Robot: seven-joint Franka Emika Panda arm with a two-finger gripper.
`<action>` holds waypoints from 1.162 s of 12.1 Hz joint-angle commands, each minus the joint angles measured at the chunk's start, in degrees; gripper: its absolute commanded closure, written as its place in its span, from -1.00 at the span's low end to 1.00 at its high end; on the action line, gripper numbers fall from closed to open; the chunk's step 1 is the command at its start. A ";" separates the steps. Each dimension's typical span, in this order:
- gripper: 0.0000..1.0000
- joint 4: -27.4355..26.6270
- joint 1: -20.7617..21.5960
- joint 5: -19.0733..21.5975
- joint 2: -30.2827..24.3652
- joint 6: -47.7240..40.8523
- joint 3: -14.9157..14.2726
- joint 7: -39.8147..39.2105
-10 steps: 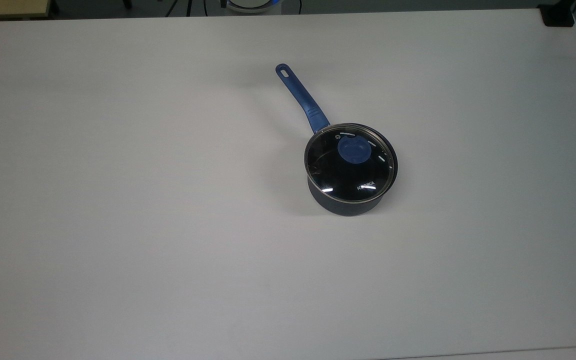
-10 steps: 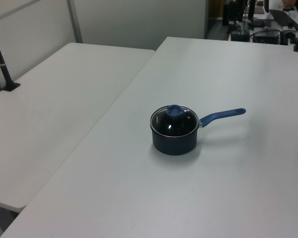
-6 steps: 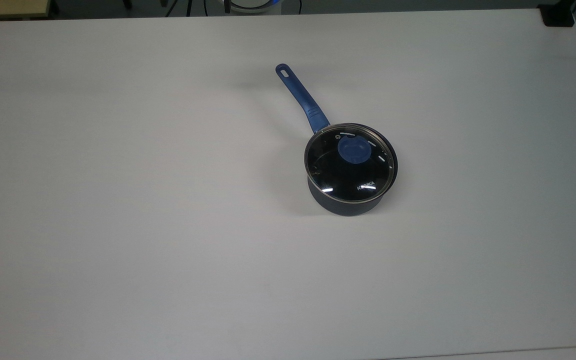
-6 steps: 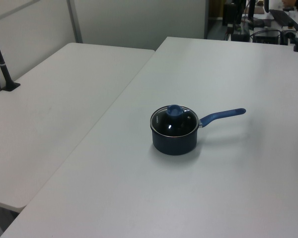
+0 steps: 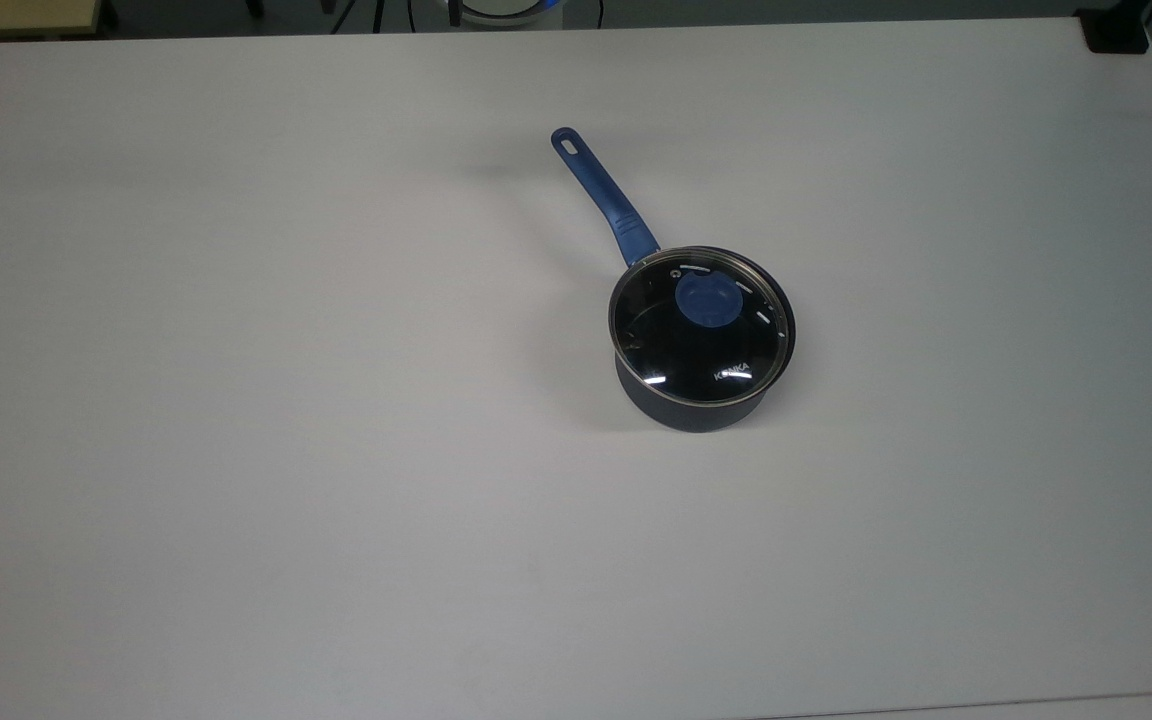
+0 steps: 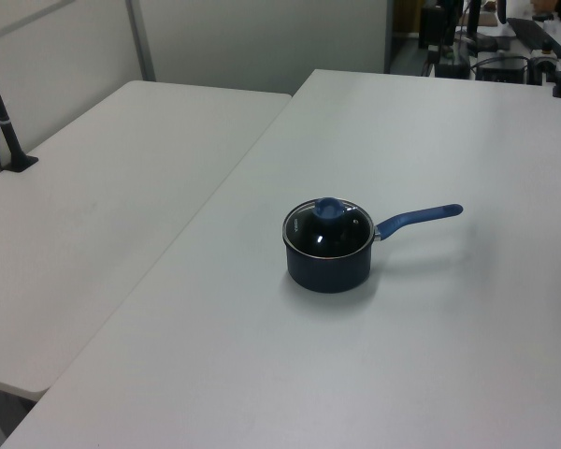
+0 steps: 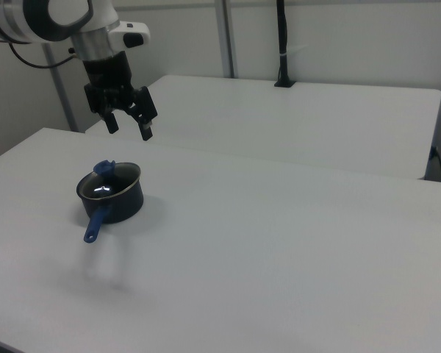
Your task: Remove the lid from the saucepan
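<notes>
Top view overhead; left and right views oblique, sharing the saucepan (image 5: 701, 340)

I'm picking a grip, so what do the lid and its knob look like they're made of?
The lid looks like clear glass in a thin shiny metal rim: the pan's dark inside shows through and light glints on it. Its blue knob looks matte, probably plastic or silicone.

The lid (image 5: 701, 340) sits on the saucepan (image 5: 688, 412).

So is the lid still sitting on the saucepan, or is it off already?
On. The lid sits flat on the saucepan, its metal rim matching the pot's rim all round. The gripper hangs open above, touching nothing.
</notes>
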 commanded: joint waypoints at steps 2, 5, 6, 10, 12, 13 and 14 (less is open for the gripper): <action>-1.00 -0.36 -0.06 0.92 0.43 1.17 -0.24 -5.01; -1.00 4.19 1.68 0.65 7.53 1.08 0.37 -7.01; -1.00 6.30 4.74 0.31 10.43 1.34 0.37 -1.93; -1.00 14.57 16.44 0.30 24.49 10.27 0.02 21.72; -1.00 15.45 21.71 0.22 29.32 16.35 -0.51 27.26; -1.00 16.50 22.52 -0.39 31.61 17.59 -0.51 29.74; -1.00 16.43 23.22 -2.14 32.25 17.87 -0.42 30.02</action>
